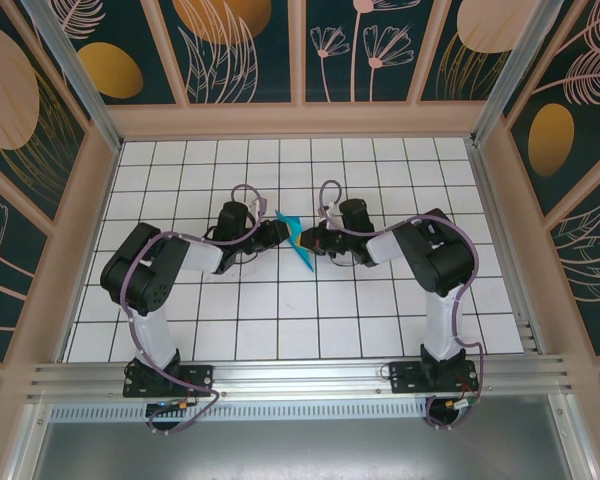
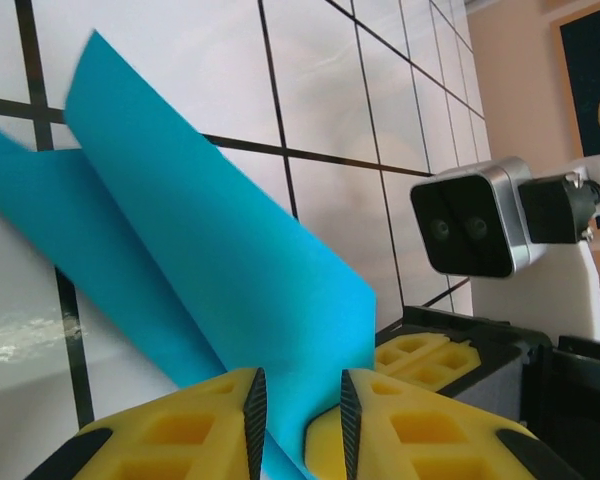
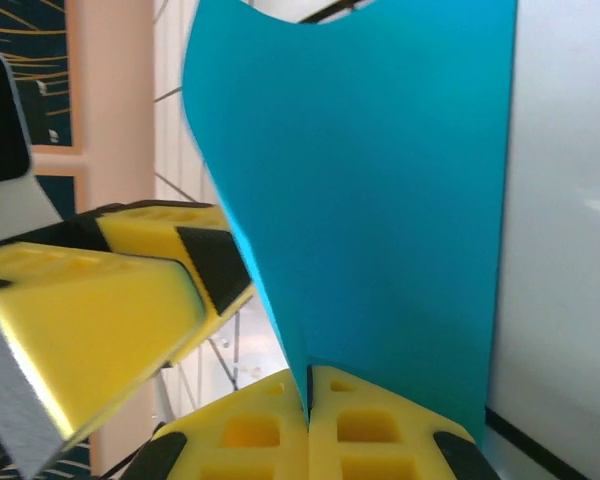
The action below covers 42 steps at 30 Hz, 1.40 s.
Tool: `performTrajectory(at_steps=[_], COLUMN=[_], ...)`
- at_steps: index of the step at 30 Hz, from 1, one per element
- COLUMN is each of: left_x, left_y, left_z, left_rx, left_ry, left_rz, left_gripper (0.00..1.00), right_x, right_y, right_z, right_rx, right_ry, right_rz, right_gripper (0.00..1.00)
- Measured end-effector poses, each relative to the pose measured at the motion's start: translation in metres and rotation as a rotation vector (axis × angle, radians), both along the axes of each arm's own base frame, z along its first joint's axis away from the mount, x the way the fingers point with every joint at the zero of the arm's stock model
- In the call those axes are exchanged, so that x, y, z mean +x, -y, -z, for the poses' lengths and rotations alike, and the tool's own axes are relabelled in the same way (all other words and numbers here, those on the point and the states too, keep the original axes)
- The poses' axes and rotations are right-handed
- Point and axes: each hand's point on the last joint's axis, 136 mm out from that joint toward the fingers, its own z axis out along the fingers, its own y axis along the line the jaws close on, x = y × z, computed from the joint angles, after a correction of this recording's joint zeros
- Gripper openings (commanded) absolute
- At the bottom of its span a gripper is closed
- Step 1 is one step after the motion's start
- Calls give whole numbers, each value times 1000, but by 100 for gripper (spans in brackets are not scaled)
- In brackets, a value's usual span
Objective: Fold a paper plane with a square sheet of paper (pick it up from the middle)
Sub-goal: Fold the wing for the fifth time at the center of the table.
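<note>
The folded teal paper point(image 1: 298, 244) hung over the middle of the gridded table point(image 1: 380, 330), lifted off the tiles between the two arms. From above it was a small bright sliver. The left gripper point(image 1: 280, 232) reached in from the table's left half and the right gripper point(image 1: 307, 240) from its right half, so their tips met above the table's centre.

The left wrist camera gave what the overhead view could not. There the paper point(image 2: 210, 260) spread out as two creased layers, a broad flap in front and a narrower one behind. Both slanted up over the table's black grid lines. The left gripper point(image 2: 298, 420) had its jaws a little way apart, and the paper's lower end ran down through the gap. The paper lay close to the left pad and left room on the right, so it was not clamped there. The right gripper's yellow fingers point(image 2: 420, 355) showed beyond the paper, with the right arm's wrist camera point(image 2: 475, 220) above them.

The right wrist camera settled the hold. The right gripper point(image 3: 308, 415) was pressed fully together on the paper's bottom edge, and the sheet point(image 3: 380, 180) rose from that pinch as a tall curved panel in front of the white table. A yellow finger of the left gripper point(image 3: 110, 300) sat to one side of it.
</note>
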Motion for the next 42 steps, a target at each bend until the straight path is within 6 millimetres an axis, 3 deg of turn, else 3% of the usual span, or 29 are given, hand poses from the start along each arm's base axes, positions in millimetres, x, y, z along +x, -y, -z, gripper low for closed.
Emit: performTrajectory(at_steps=[9,19,21,36,42], left_x=[-5,-5,-4,-12,-7], left_y=[3,6,7,12,15], left_z=[-8,-15,-17,3,7], left_rx=[-43,-64,-67,-54,-45], left_ry=[49,75,81,33,15], left_rz=[30,46,47,76,74], left_gripper=[29,27,27,24,22], right_x=[0,-7,-7,-7,-6], right_y=[0,5,4,2,1], right_z=[-10,21,20,23,23], right_rx=[70,30,34,3,-18], right_ry=[-90,-200,-201,-200,-191], right_rz=[6,17,10,-30,-46], right_gripper=[0,0,0,0,1])
